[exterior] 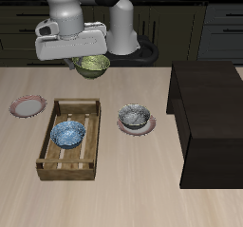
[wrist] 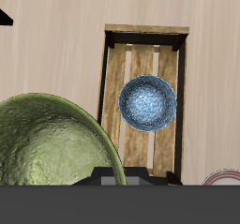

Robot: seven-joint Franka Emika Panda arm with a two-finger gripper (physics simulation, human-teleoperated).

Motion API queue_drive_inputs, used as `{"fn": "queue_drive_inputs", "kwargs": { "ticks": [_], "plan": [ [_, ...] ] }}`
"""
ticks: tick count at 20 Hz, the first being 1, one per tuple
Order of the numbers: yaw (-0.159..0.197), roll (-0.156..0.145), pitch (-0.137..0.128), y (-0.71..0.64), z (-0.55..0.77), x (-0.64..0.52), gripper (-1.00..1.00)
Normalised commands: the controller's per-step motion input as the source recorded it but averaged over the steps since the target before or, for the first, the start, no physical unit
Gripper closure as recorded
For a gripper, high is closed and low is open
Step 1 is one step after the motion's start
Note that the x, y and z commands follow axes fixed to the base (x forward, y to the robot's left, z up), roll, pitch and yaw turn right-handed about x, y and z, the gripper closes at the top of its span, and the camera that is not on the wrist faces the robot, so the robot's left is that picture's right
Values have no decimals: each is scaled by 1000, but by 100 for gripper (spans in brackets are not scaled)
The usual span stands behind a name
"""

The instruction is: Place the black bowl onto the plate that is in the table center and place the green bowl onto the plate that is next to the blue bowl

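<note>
The green bowl [exterior: 92, 66] hangs in the air over the back of the table [exterior: 123, 198], with my gripper [exterior: 92, 59] shut on its rim. In the wrist view the green bowl [wrist: 47, 148] looms large and close. The black bowl [exterior: 134, 116] sits on a plate [exterior: 137, 129] in the table center. The blue bowl [exterior: 69, 133] lies inside a wooden crate [exterior: 47, 159]; the wrist view looks straight down on the blue bowl [wrist: 147, 104]. A pink-rimmed plate [exterior: 28, 106] lies bare on the table beside the crate, and its edge [wrist: 225, 178] shows in the wrist view.
A tall dark-brown block [exterior: 211, 117] stands on the table beside the center plate. The slatted crate [wrist: 114, 87] sits between the two plates. Dark cabinets run behind the table.
</note>
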Motion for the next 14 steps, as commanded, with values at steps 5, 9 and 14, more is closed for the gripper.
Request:
{"fn": "queue_drive_inputs", "kwargs": {
  "ticks": [5, 9, 14],
  "plan": [
    [7, 4, -37, -144, 11, -358, 100],
    [-24, 6, -4, -264, -83, -302, 100],
    [-14, 2, -9, -321, -97, -295, 100]
  ]
}}
